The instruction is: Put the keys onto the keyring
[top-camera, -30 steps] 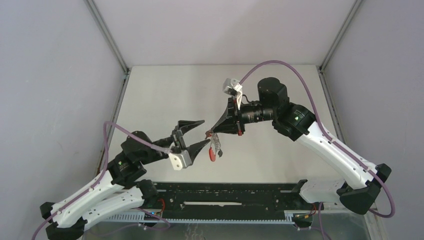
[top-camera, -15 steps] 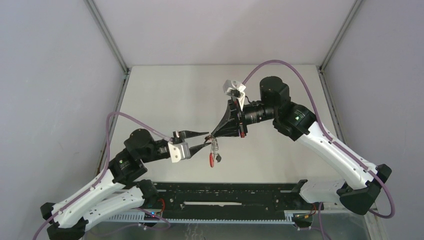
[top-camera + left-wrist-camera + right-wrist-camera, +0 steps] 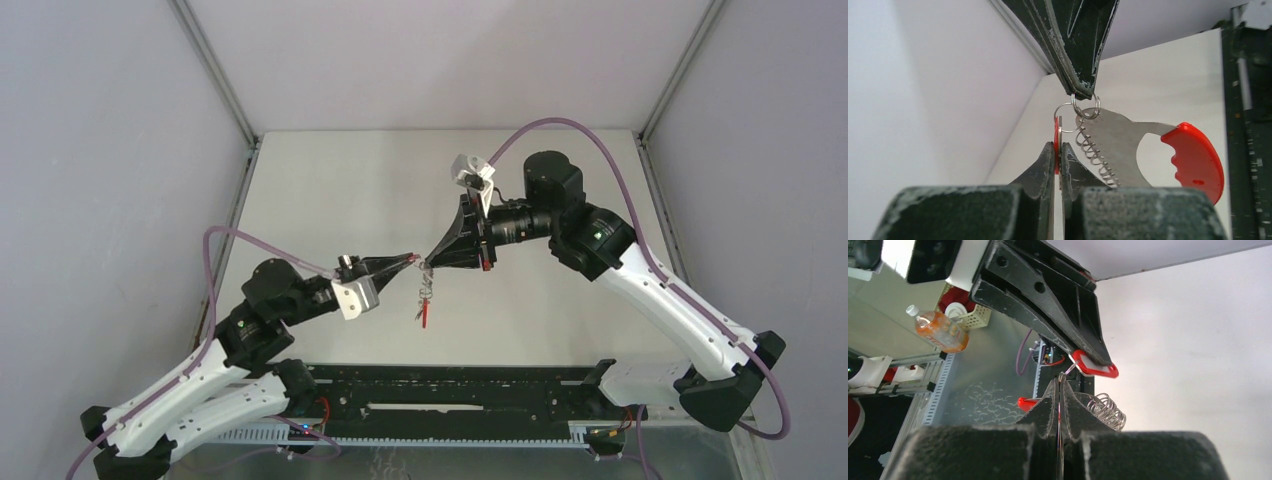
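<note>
Above the table's middle, my left gripper (image 3: 411, 261) and right gripper (image 3: 428, 263) meet tip to tip. The left gripper (image 3: 1058, 146) is shut on the red key tag (image 3: 1056, 142), which I see edge-on; its key blade is hidden. A thin wire ring (image 3: 1066, 118) links the tag to the top of the keyring (image 3: 1118, 145). The keyring is a silver plate with a row of wire loops (image 3: 1094, 155) and a red arc (image 3: 1195, 160). It hangs (image 3: 425, 300) below the right gripper (image 3: 1082, 93), which is shut on its top ring. In the right wrist view the right gripper (image 3: 1059, 383) pinches thin metal, with the tag (image 3: 1094, 367) just above.
A black rail (image 3: 450, 392) runs along the near edge between the arm bases. Grey walls close the table on three sides. Beyond the table's edge, the right wrist view shows an orange bottle (image 3: 939, 330) and a cream basket (image 3: 972, 316).
My left gripper stayed beside the right gripper's tip and went from wide open to shut on the red tag. The right gripper barely shifted, and the keyring now hangs edge-on.
</note>
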